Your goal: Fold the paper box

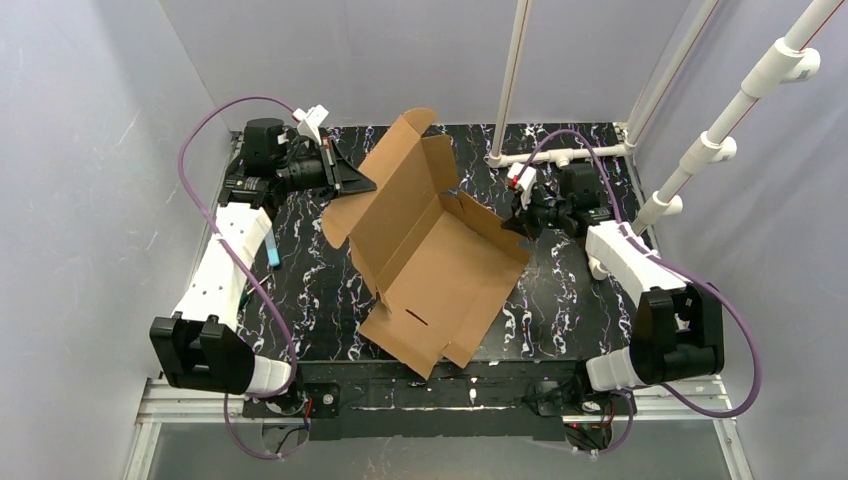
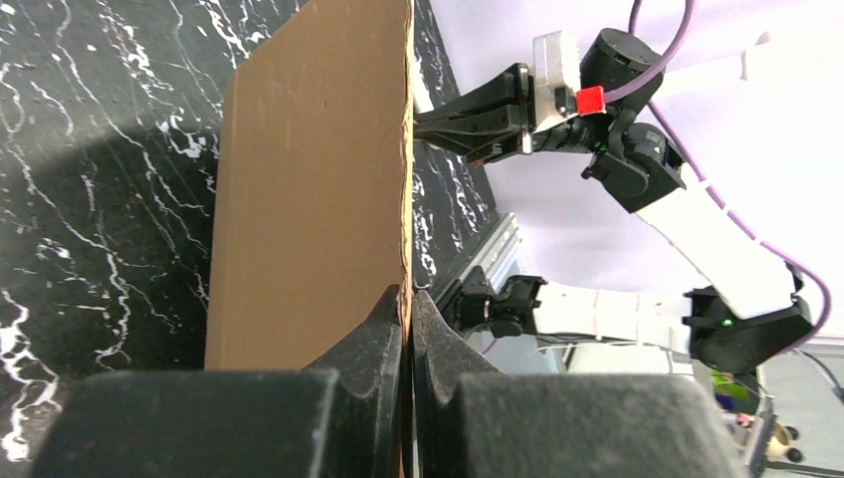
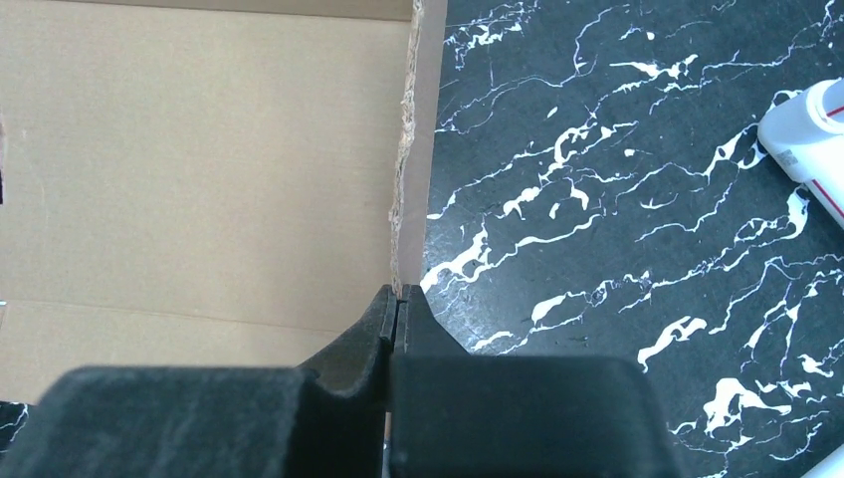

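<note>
I see black marble table. Paper box lies at table centre, half open, flaps raised. Left gripper at box 10 o'clock, pinching flap edge. Right gripper at 2 o'clock, pinching wall edge.

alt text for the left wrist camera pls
The left gripper is shut on the cut edge of the paper box, whose brown panel fills the middle of the frame over the black marbled table. Behind the panel, the right gripper reaches in to the cardboard from the right.
</note>
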`<control>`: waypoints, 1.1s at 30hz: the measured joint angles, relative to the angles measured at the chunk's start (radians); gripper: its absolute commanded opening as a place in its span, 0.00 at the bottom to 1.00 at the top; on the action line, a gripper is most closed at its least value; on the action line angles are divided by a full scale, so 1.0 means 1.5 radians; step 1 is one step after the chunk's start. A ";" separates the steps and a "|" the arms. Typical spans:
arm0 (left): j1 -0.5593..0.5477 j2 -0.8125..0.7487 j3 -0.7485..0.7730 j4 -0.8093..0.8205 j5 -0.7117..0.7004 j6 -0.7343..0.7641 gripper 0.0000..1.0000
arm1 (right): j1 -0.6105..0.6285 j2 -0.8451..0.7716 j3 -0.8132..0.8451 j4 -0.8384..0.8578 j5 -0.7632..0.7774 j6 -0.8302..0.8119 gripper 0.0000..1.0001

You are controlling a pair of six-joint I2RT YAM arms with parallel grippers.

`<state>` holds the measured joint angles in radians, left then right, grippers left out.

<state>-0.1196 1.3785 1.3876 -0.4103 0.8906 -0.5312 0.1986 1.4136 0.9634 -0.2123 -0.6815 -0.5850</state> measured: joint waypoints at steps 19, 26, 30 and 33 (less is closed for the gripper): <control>0.001 0.000 -0.030 0.032 0.098 -0.040 0.00 | 0.112 0.014 0.069 -0.074 0.159 -0.075 0.01; 0.001 0.008 -0.040 0.053 0.112 -0.058 0.00 | 0.146 0.022 0.075 -0.090 0.181 -0.087 0.01; 0.001 0.008 -0.072 0.077 0.120 -0.070 0.00 | 0.148 0.022 0.068 -0.088 0.187 -0.087 0.01; 0.001 0.007 -0.098 0.083 0.120 -0.068 0.00 | 0.147 0.022 0.054 -0.089 0.191 -0.086 0.01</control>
<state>-0.1188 1.3895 1.2400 -0.2859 1.0702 -0.6327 0.4191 1.4464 1.0451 -0.3458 -0.3946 -0.7147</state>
